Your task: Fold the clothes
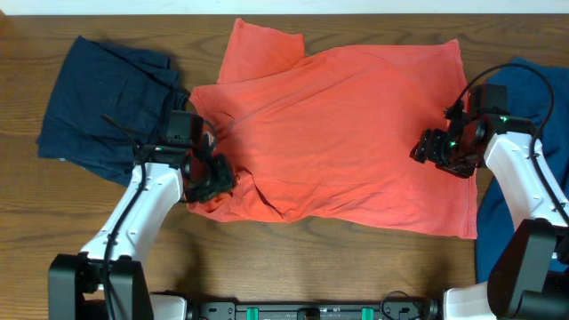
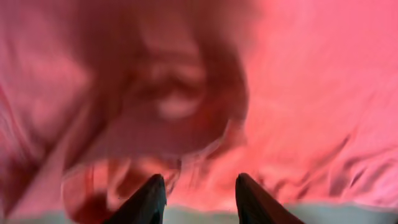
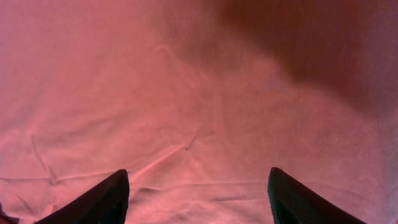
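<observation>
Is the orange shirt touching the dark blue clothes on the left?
Touching. In the overhead view the orange shirt has its left edge lying against the dark blue clothes, with no wood showing between them there.

No readable text, labels, brands, numbers or signs in any view. The coral-red cotton T-shirt (image 1: 342,133) is plain, no print or tag visible; both wrist views show only its bare fabric. The dark navy folded garment (image 1: 111,107) at the left and the blue cloth (image 1: 533,93) at the right edge carry no lettering. The brown wooden table (image 1: 311,267) is unmarked.
</observation>
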Action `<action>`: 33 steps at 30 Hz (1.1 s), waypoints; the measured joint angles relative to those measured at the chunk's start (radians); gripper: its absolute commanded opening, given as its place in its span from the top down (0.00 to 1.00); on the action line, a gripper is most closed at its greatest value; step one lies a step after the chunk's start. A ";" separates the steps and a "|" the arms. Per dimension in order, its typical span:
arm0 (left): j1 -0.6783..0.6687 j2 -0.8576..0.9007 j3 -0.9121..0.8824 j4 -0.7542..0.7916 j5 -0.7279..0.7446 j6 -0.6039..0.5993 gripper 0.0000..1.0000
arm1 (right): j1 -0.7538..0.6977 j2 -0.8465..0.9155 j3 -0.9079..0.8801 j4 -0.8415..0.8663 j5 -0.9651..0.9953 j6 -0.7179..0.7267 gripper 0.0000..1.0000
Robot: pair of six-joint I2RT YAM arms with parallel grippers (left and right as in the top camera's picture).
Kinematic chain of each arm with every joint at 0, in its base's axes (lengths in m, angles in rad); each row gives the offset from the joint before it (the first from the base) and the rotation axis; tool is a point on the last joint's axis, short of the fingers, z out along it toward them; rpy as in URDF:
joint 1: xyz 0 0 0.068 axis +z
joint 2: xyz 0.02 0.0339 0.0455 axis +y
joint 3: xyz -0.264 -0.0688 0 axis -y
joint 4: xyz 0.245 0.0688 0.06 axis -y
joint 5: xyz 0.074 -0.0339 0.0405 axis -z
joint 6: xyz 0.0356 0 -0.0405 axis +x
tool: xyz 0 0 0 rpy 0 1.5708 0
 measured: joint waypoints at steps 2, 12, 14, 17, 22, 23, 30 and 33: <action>0.000 -0.009 0.000 -0.050 0.003 0.021 0.68 | 0.000 0.000 0.000 0.000 0.000 0.000 0.30; -0.079 -0.003 -0.063 -0.044 -0.035 0.068 0.66 | 0.000 0.000 0.000 0.001 0.000 0.000 0.29; -0.095 0.006 -0.073 -0.025 -0.044 0.069 0.65 | 0.000 0.000 0.000 0.001 0.000 0.000 0.29; -0.104 0.019 -0.078 -0.005 -0.067 0.070 0.66 | 0.000 0.000 0.000 0.000 0.000 0.000 0.29; -0.104 0.024 -0.078 0.031 -0.095 0.080 0.70 | 0.000 0.000 0.000 0.000 0.000 0.000 0.29; -0.104 0.024 -0.078 0.035 -0.099 0.088 0.70 | 0.000 0.000 0.000 0.000 0.000 0.000 0.29; -0.118 0.048 -0.078 0.032 -0.101 0.111 0.68 | 0.000 0.000 0.000 0.001 0.000 0.000 0.29; -0.138 0.062 -0.078 0.034 -0.101 0.119 0.69 | 0.000 0.000 0.000 0.002 0.000 0.000 0.29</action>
